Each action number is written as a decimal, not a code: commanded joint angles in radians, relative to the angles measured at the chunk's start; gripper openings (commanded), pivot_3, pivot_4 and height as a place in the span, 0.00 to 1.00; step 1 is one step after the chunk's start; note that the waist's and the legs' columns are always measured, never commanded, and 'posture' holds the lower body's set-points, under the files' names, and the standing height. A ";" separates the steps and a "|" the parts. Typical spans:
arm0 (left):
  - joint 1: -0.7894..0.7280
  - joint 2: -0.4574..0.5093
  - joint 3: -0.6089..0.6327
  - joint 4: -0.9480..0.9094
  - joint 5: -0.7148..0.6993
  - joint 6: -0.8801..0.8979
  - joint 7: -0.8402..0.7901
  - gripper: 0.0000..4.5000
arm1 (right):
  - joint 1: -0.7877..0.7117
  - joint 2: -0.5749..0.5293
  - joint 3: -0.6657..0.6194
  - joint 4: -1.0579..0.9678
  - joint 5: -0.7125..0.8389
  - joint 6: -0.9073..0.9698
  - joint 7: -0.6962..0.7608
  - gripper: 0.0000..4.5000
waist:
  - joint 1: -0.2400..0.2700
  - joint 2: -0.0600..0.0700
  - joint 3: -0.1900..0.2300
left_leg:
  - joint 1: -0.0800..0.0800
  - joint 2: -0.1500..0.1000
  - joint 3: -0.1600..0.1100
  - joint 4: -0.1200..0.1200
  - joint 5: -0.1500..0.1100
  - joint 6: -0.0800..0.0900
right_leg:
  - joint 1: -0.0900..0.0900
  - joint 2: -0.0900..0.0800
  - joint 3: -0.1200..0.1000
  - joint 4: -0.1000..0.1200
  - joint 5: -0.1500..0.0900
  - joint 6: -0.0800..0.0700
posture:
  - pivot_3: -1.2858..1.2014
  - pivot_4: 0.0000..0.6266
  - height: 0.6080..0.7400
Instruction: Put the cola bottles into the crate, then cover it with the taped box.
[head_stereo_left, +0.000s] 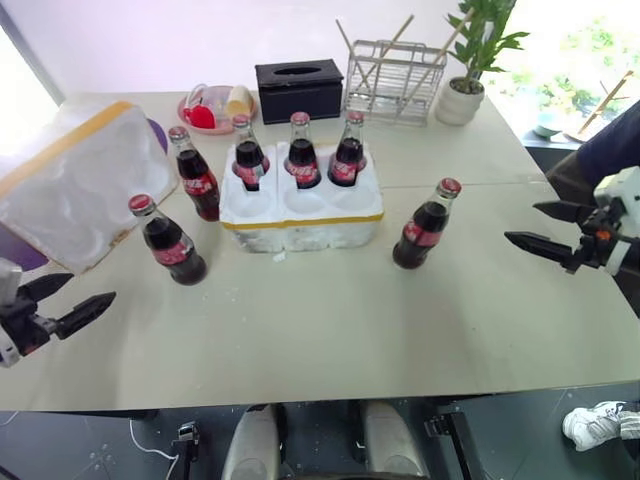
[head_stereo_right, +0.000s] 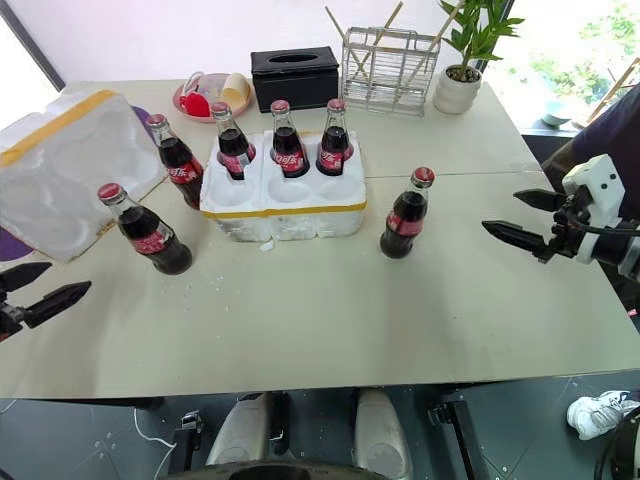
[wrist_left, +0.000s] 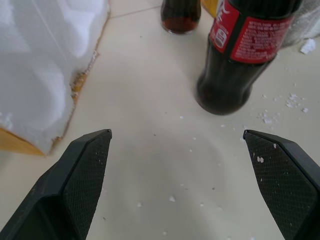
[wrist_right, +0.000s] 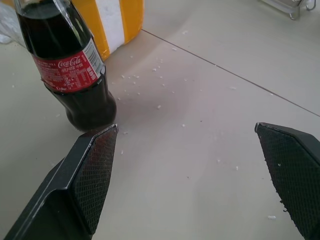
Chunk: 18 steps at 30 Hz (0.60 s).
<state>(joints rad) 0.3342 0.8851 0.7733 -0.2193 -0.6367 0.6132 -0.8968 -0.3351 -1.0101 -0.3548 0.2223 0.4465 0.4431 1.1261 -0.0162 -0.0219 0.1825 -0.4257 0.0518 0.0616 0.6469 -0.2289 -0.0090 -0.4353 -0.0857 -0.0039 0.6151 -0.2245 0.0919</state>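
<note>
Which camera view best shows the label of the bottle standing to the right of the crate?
The right wrist view: the bottle stands close, its red label facing the camera. Both eye views take in the whole bottle beside the crate, with its label small. The left wrist view has other bottles.

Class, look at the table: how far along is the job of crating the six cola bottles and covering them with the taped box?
Done: three bottles stand in the crate's far wells. In hand: nothing; the left gripper and right gripper are both open and empty. Left: two loose bottles on the crate's left and one on its right must fill the three near wells, then the taped box goes on top.
</note>
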 joint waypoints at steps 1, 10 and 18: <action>0.013 0.003 0.041 -0.048 -0.009 0.000 -0.012 0.98 | -0.025 -0.005 -0.009 -0.009 0.009 -0.011 0.000 1.00 | 0.000 0.000 0.000 | 0.000 0.000 0.000 0.000 0.000 0.000 | 0.000 0.000 0.000 0.000 0.000 0.000 | 0.52 0.24 1.00; -0.057 -0.018 0.039 -0.028 -0.053 0.049 0.046 0.98 | -0.018 0.015 -0.024 0.002 -0.008 -0.052 -0.052 1.00 | 0.002 0.000 0.000 | 0.000 0.000 0.000 0.000 0.000 0.000 | 0.000 -0.001 0.000 0.000 0.000 0.000 | 0.52 0.24 1.00; -0.145 0.003 -0.005 0.008 -0.076 0.032 -0.021 0.98 | 0.072 -0.055 -0.155 -0.224 0.193 0.185 0.025 1.00 | 0.003 0.001 0.000 | 0.000 0.000 0.001 0.000 0.000 0.000 | 0.000 0.000 0.000 0.000 0.000 0.000 | 0.52 0.24 1.00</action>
<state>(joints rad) 0.2034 0.8621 0.7589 -0.2111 -0.6932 0.6657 -0.8919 -0.2642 -1.0180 -0.4247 0.1137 0.5453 0.5550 1.1237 -0.0129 -0.0212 0.1830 -0.4259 0.0514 0.0622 0.6471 -0.2288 -0.0088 -0.4350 -0.0857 -0.0036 0.6154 -0.2244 0.0920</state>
